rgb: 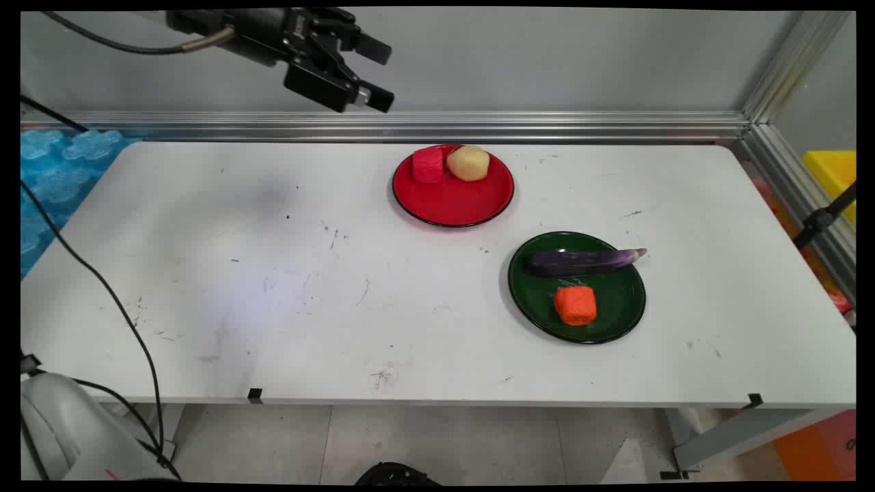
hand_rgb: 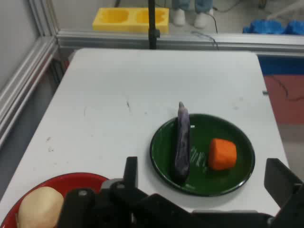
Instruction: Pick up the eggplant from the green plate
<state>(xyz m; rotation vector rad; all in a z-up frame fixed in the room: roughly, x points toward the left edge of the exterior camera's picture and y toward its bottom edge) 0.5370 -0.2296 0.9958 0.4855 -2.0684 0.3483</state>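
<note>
Red plate (rgb: 452, 205) — glossy, black-rimmed, round.

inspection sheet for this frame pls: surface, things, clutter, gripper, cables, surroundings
Surface: white table, scuffed and speckled with dark marks.
Things: red plate holds a red block and a potato, side by side at its far edge. Green plate holds a purple eggplant, its tip past the rim, and an orange block.
Clutter: nothing seen on the table besides the plates.
Gripper: gripper open, empty, raised above the table's far edge, nearest the red plate.
Cables: black cable hangs across the table's left end.
Surroundings: aluminium frame rail along the wall; blue foam at left; yellow tray at right.
</note>
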